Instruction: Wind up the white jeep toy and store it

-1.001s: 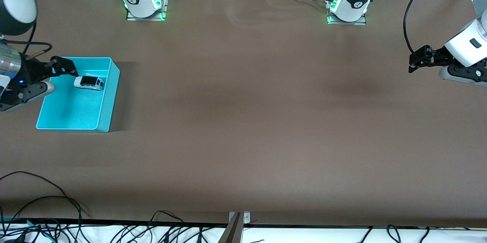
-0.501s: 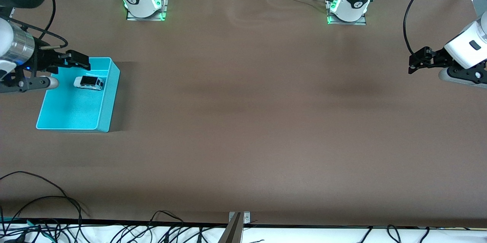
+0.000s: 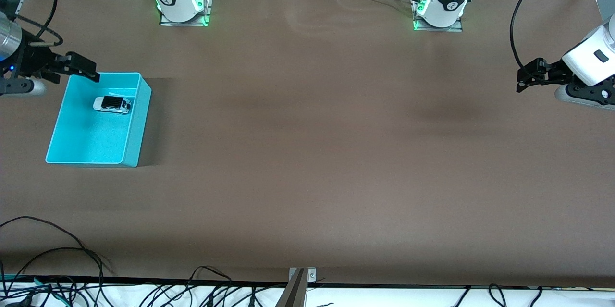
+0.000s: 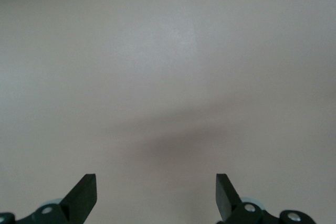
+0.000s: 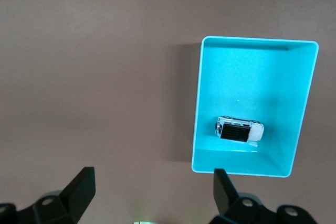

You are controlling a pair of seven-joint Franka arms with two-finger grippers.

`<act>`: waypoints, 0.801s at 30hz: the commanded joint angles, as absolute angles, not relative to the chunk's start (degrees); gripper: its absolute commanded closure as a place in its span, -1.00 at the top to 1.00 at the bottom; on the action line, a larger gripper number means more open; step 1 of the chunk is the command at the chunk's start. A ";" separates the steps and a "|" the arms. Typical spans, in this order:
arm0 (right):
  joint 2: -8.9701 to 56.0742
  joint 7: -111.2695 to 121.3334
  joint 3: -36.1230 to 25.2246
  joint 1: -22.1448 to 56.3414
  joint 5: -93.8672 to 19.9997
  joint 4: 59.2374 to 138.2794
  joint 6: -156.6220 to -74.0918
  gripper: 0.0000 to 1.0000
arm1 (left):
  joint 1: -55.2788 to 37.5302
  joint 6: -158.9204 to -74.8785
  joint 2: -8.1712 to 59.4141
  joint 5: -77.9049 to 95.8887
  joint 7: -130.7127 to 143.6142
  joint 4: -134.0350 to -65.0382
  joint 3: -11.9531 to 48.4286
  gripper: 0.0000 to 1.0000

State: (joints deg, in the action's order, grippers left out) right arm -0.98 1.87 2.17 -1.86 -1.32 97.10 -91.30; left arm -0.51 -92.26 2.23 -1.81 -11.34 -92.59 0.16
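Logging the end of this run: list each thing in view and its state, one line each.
Tiny boxy white jeep toy with black roof: upright on its wheels inside the bin, free of both tools.
Turquoise rectangular plastic bin: on the table, holding the jeep.
Right tool: open, empty, above the bin's edge.
Left tool: open, empty, waiting above bare table.

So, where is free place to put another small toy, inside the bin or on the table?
Inside the turquoise bin, the floor nearer the front camera than the white jeep toy is bare. The table toward the left arm's end is open.
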 commanded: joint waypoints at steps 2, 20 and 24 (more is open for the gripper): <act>-4.75 -0.87 7.56 -6.68 -0.26 102.04 -96.49 1.00 | -0.26 -90.70 3.34 -1.14 -10.81 -90.26 0.17 1.00; -2.55 -5.80 7.65 -6.68 -0.26 99.67 -97.56 1.00 | -0.26 -89.39 3.34 -1.05 -10.90 -88.95 -0.88 1.00; -2.46 -5.54 7.65 -6.77 -0.35 99.67 -97.47 1.00 | -0.35 -88.86 3.34 -1.06 -10.90 -88.77 -0.88 1.00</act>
